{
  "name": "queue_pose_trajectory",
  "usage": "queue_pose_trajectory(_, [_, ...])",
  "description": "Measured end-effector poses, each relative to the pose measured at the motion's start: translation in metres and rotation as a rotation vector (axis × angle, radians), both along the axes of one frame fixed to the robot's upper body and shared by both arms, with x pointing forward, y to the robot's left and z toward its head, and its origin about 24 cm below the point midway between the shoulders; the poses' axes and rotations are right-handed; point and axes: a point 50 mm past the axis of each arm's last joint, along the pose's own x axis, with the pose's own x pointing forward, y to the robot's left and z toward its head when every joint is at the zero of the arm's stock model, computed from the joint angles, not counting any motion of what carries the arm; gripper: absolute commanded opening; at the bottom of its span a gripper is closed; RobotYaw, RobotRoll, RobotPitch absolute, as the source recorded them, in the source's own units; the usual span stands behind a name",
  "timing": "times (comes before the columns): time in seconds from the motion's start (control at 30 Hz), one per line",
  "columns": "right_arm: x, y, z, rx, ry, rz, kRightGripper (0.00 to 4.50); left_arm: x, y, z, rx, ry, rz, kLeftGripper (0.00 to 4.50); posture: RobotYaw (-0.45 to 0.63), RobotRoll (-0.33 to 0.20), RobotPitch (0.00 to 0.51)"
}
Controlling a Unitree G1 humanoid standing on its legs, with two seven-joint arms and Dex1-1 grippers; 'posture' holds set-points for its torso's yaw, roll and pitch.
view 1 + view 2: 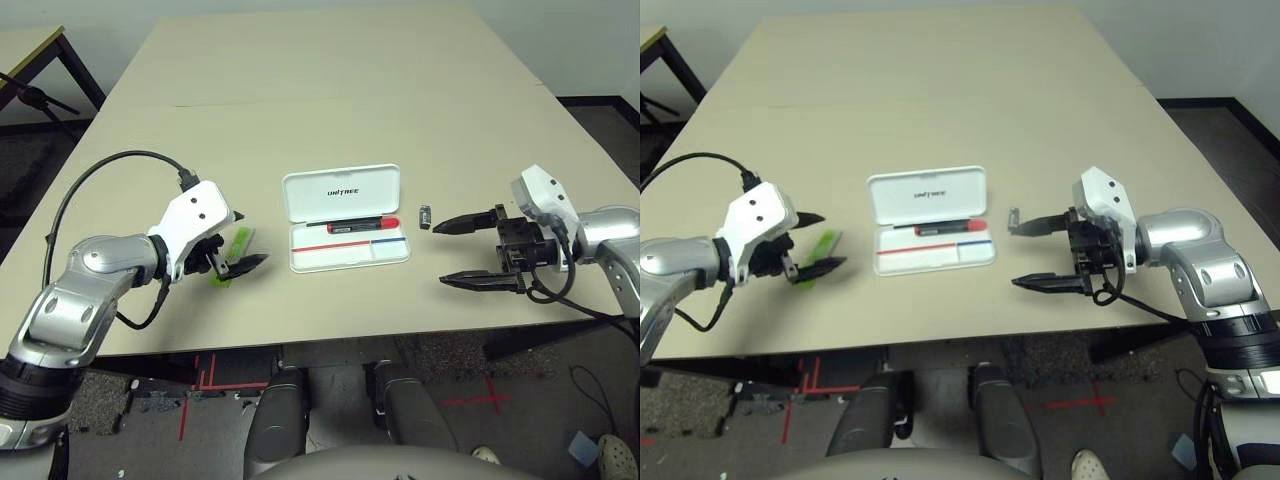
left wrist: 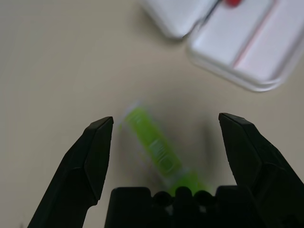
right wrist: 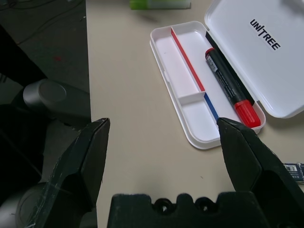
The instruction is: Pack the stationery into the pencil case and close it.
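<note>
Left pincer gaping, empty | flat lime-green plastic stick lies between its fingers on table: light, stiff, slick; pinch across narrow edges mid-length | right pincer wide open, empty

We see a flat white hinged pencil case of smooth plastic with a slight sheen. In it lies a black marker pen with a red cap, its plastic barrel glossy. The flat lime-green stick looks like shiny plastic under a clear wrap. The pale beige worktop is matt and smooth. The black fingers look like hard matt plastic with faceted faces; the forearms are brushed silver metal.
</note>
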Motion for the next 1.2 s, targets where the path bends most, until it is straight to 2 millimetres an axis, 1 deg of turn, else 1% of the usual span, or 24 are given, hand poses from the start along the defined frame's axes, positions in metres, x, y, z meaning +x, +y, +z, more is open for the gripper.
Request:
queue_pose_trajectory(0.13, [0.000, 0.000, -0.001, -0.002, 0.000, -0.006, 4.47, 0.007, -0.002, -0.006, -0.092, 0.092, 0.137, 4.50, 0.01, 0.000, 0.138])
queue_pose_trajectory(0.37, [-0.001, 0.002, -0.002, -0.012, -0.012, -0.022, 4.47, 0.007, -0.008, -0.019, -0.141, 0.186, 0.219, 4.50, -0.01, 0.000, 0.144])
queue_pose_trajectory(0.43, [-0.001, 0.002, -0.002, -0.014, -0.018, -0.030, 4.47, 0.008, -0.005, -0.025, -0.142, 0.211, 0.254, 4.50, -0.01, 0.000, 0.144])
queue_pose_trajectory(0.53, [-0.001, 0.002, -0.003, -0.015, -0.017, -0.040, 4.47, 0.009, 0.000, -0.030, -0.133, 0.224, 0.295, 4.50, -0.02, 0.000, 0.144])
queue_pose_trajectory(0.77, [-0.001, 0.001, -0.004, -0.017, -0.017, -0.047, 4.47, 0.011, 0.000, -0.031, -0.133, 0.211, 0.310, 4.50, -0.02, 0.000, 0.144])
queue_pose_trajectory(0.87, [-0.001, 0.001, -0.004, -0.018, -0.020, -0.052, 4.50, 0.011, 0.000, -0.032, -0.127, 0.208, 0.320, 3.93, -0.02, 0.000, 0.145])
queue_pose_trajectory(1.1, [0.000, 0.000, -0.002, -0.026, -0.027, -0.058, 4.50, 0.009, 0.002, -0.032, -0.097, 0.213, 0.325, 1.25, -0.02, 0.000, 0.143])
queue_pose_trajectory(1.13, [0.000, 0.001, -0.002, -0.027, -0.028, -0.058, 4.50, 0.008, 0.002, -0.032, -0.093, 0.214, 0.324, 1.08, -0.02, 0.000, 0.143])
queue_pose_trajectory(1.2, [0.000, 0.001, -0.002, -0.027, -0.031, -0.059, 4.50, 0.007, 0.003, -0.031, -0.083, 0.221, 0.313, 1.09, -0.02, 0.000, 0.143])
